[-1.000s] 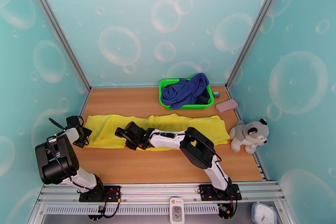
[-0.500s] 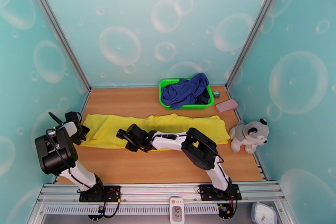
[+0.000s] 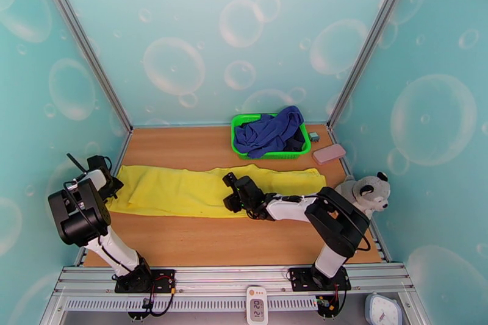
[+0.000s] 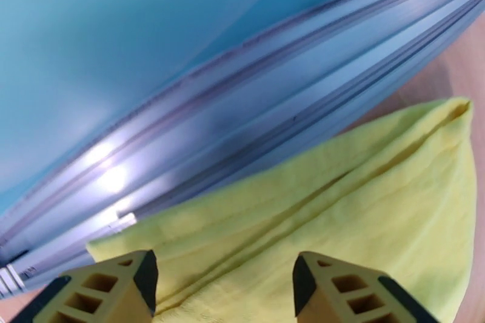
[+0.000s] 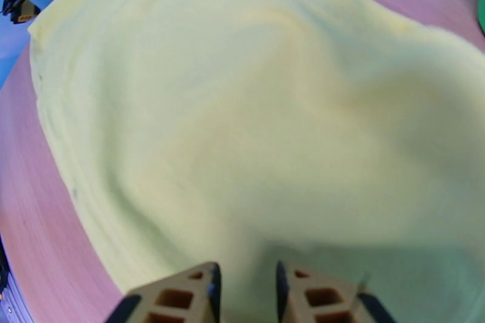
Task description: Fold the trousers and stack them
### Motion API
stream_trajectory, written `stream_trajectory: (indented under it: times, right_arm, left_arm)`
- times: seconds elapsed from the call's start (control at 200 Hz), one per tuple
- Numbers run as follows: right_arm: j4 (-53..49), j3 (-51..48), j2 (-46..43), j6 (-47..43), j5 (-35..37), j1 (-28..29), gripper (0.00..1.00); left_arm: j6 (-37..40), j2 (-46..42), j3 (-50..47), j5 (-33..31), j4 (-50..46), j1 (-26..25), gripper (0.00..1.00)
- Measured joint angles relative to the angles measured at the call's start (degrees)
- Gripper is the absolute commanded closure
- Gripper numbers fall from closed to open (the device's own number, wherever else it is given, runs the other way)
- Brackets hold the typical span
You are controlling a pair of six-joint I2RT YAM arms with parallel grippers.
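Note:
The yellow trousers lie flat as one long strip across the wooden table, running left to right. My left gripper sits at their left end by the wall. In the left wrist view this gripper is open, its tan fingers wide apart just above the cloth's end. My right gripper hovers over the middle of the strip. The right wrist view shows it with only a narrow gap and nothing pinched, the trousers spread out ahead.
A green basket holding blue cloth stands at the back of the table. A pink block and a plush dog lie at the right edge. The metal wall rail runs close behind the left gripper.
My right arm let the cloth go and swung right, from the left-middle of the strip to its centre. The left gripper drew back toward the left wall. The trousers lie about as flat as before.

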Motion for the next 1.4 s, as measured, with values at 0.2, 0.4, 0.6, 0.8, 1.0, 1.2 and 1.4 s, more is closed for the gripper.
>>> stream_trajectory:
  times: [0.2,0.4,0.6,0.8,1.0,1.2,1.4]
  right_arm:
    - [-1.25,-0.61,-2.73,1.33,2.03,-0.5,0.68]
    - [-3.39,2.54,-3.04,1.33,1.51,0.09,0.68]
    - [-4.48,3.72,-3.08,1.75,1.57,-0.09,0.67]
    - [-2.38,-1.97,-4.94,4.79,0.2,-2.64,0.67]
    - [-1.57,-4.96,-5.66,6.25,-0.52,-3.91,0.67]
    - [-0.39,-4.9,-5.66,6.25,-1.53,-3.91,0.67]
    - [-0.07,-4.33,-5.66,6.49,-1.9,-4.61,0.67]
  left_arm:
    - [0.5,-4.92,-1.7,-1.29,-1.18,-3.63,0.5]
    - [-0.72,-7.52,-8.09,-0.42,-2.56,-4.26,0.52]
    - [-0.68,-6.75,-9.2,-2.32,-3.39,-3.41,0.52]
    - [-0.68,-5.55,-9.2,-3.89,-3.32,-2.64,0.51]
    - [-0.48,-5.09,-9.2,-4.46,-2.91,-1.79,0.52]
    - [0.0,-3.54,-9.64,-4.02,-1.79,-1.53,0.59]
    - [1.16,-3.15,-9.64,-3.37,-0.63,-1.55,0.83]
